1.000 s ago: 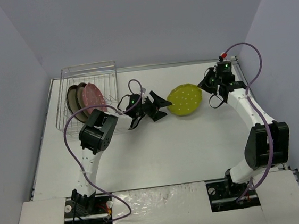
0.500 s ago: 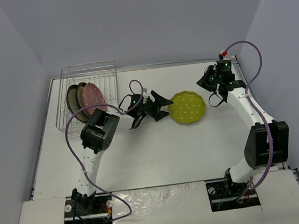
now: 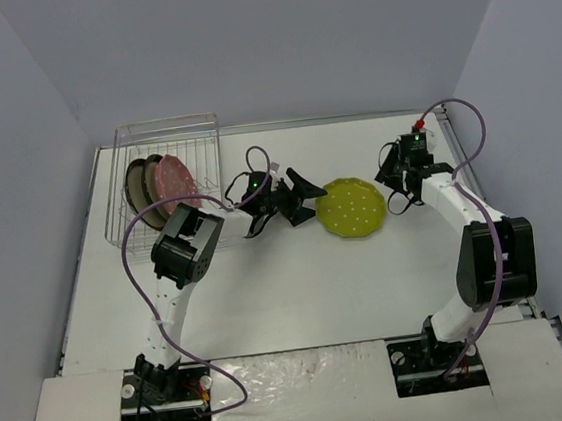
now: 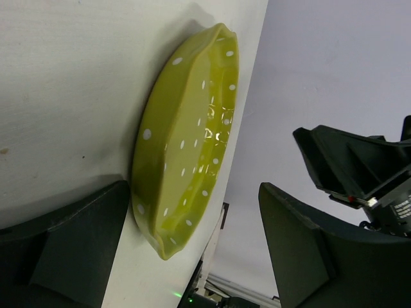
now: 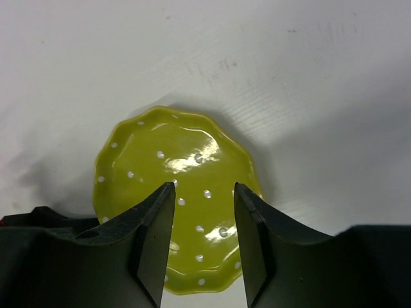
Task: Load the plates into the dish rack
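Note:
The yellow-green dotted plate (image 3: 351, 208) lies flat on the table, also seen in the left wrist view (image 4: 186, 141) and the right wrist view (image 5: 180, 186). My left gripper (image 3: 305, 196) is open at the plate's left edge, with the near rim between its spread fingers (image 4: 70, 244) and untouched. My right gripper (image 3: 398, 173) stands open just right of the plate, nothing between its fingertips (image 5: 157, 212). The dish rack (image 3: 119, 147) at the far left holds two dark-rimmed plates (image 3: 140, 185) and the pink plate (image 3: 175, 181) on edge.
Grey walls close in the table on three sides. The raised white border (image 3: 252, 128) runs along the near side. The right arm (image 4: 359, 167) shows behind the plate in the left wrist view.
The right gripper has opened and let go of the yellow-green plate. The plate dropped from a tilt to flat on the table, slightly nearer. The left gripper stayed put.

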Action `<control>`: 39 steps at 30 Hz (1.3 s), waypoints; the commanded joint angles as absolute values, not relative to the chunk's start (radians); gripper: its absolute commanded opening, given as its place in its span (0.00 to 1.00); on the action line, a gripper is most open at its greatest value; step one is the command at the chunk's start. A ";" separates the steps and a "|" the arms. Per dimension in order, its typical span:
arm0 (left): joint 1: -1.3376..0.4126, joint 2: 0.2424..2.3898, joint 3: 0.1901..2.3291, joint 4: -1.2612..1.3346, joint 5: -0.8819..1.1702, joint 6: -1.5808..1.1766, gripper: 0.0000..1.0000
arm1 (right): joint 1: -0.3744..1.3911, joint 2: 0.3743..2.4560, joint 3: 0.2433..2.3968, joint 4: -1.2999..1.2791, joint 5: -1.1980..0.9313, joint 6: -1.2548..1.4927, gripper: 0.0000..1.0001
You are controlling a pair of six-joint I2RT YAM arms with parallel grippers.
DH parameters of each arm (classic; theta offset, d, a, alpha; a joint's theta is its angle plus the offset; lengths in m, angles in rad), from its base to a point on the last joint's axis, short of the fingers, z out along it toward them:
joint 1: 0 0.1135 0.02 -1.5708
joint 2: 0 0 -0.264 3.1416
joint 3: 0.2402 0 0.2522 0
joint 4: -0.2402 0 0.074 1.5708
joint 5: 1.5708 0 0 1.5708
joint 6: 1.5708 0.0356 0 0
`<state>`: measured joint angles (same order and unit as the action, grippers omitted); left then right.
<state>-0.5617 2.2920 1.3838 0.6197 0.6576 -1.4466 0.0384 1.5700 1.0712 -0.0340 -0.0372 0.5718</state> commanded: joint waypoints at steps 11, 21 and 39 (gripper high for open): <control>-0.558 2.206 1.477 0.526 0.706 -1.364 0.78 | -0.027 1.467 0.917 -0.065 0.075 0.521 0.39; -0.556 2.183 1.462 0.519 0.712 -1.353 0.78 | -0.032 1.502 0.839 0.035 -0.017 0.535 0.38; -0.538 2.112 1.413 0.454 0.693 -1.298 0.78 | -0.028 1.543 0.784 0.148 -0.101 0.549 0.45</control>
<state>-0.5439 2.2182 1.4032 0.4429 0.6907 -1.3233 -0.0323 1.5268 0.7909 0.0690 -0.0685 0.5440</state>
